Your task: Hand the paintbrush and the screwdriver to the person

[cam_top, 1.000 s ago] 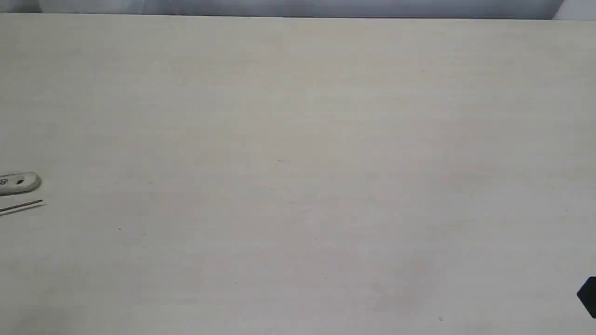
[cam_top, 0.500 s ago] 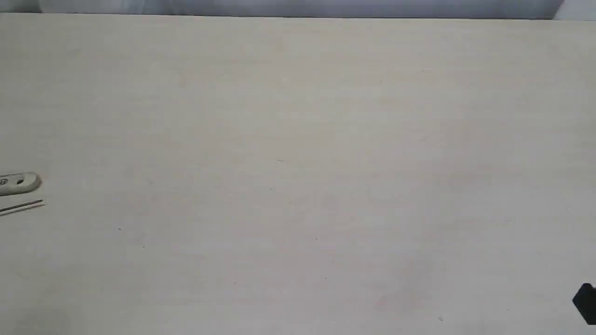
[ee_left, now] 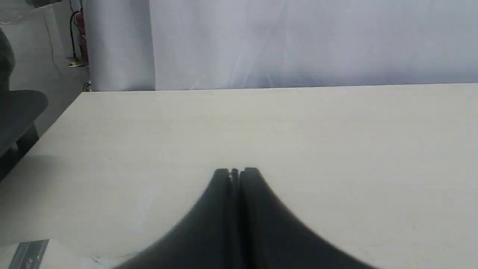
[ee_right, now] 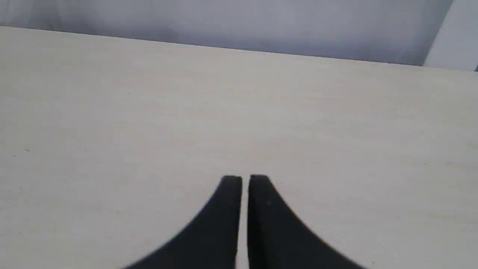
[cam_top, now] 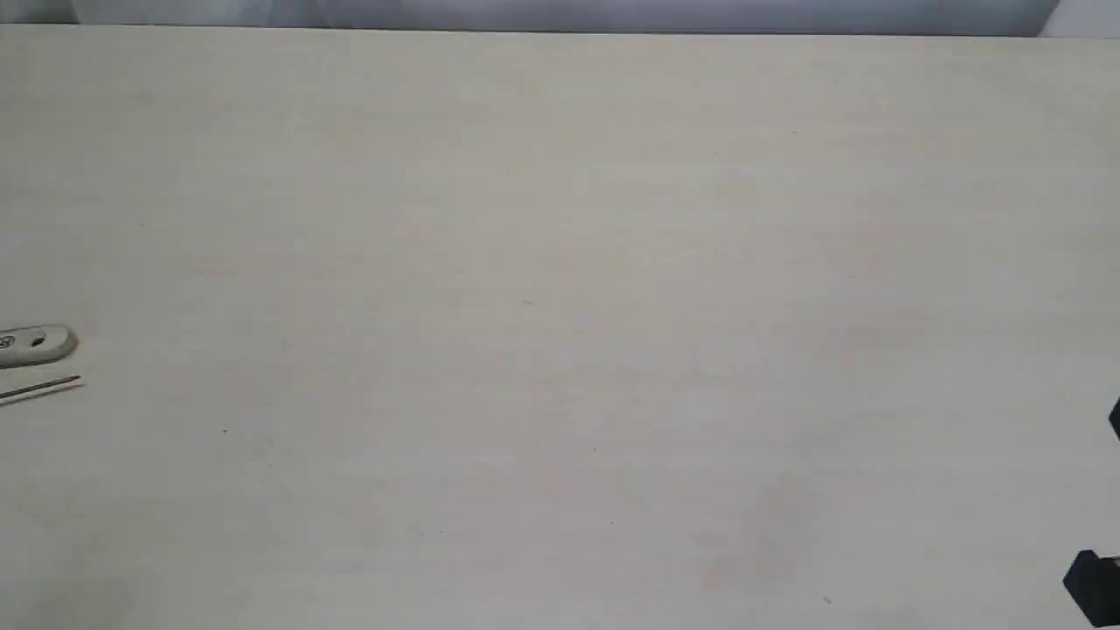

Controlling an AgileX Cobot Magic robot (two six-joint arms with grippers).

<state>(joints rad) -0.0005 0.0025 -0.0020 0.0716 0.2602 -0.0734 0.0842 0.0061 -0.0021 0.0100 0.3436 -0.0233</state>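
The paintbrush (cam_top: 39, 343) lies at the table's far left edge; only its pale handle end with the hole shows. Just in front of it lies the screwdriver (cam_top: 44, 387), showing only its thin metal shaft. In the left wrist view my left gripper (ee_left: 236, 172) hovers over bare table, shut with nothing in it. A silver metal strip (ee_left: 29, 253) at that view's corner looks like the brush's ferrule. My right gripper (ee_right: 245, 178) is shut with a hairline gap and holds nothing. A black part of the right arm (cam_top: 1094, 584) shows at the bottom right corner. The person is out of view.
The pale wooden table (cam_top: 560, 262) ends at a grey backdrop (cam_top: 560, 13) along its far edge. Off the table's left side, the left wrist view shows a dark seat-like shape (ee_left: 18, 112) and floor with cables (ee_left: 76, 45).
The black part of the right arm at the bottom right has slid a little lower and leftward, and another black sliver shows at the right edge. Brush and screwdriver have not moved.
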